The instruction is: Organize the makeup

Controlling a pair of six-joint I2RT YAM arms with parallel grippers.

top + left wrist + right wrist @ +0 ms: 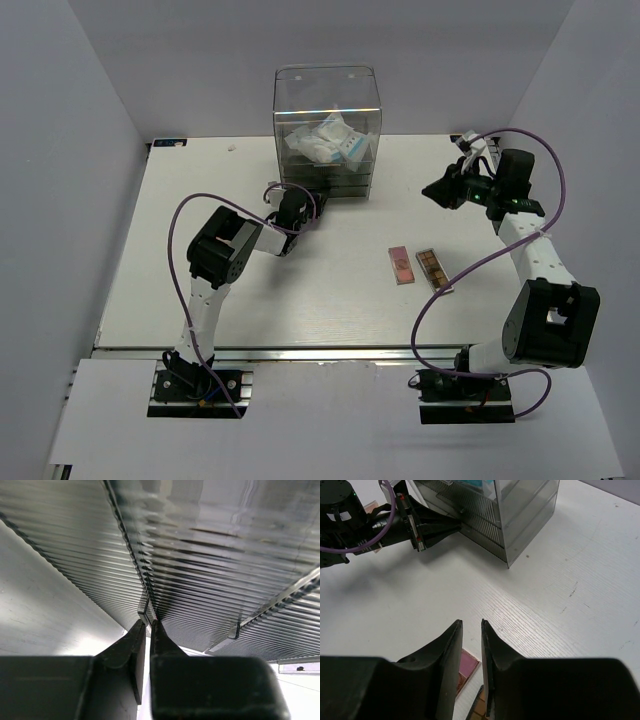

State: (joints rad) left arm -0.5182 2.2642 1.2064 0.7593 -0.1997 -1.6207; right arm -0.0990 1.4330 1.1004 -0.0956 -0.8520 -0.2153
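Two makeup items lie side by side on the white table [250, 300], right of centre: a pink palette [400, 265] and, just to its right, a brown palette [432, 268], close together and both flat. The right gripper [471, 625] hangs above the table at the far right. Its fingers are parted by a narrow gap with nothing between them. In the top view the two palettes sit nearer than this gripper and slightly to its left. In the right wrist view the pink palette shows directly below the fingertips, clear of them. The left gripper [147, 626] reaches to the low middle of the front of the clear drawer box [300, 80] at the far centre of the table. Its fingers are pressed almost together, pinching a thin clear tab [145, 611] on the ribbed drawer front. Both palettes lie well apart from this gripper, to its right and nearer. A white-blue crinkly packet [325, 140] rests in the upper part of the box, above and beyond the left gripper and not touching it.
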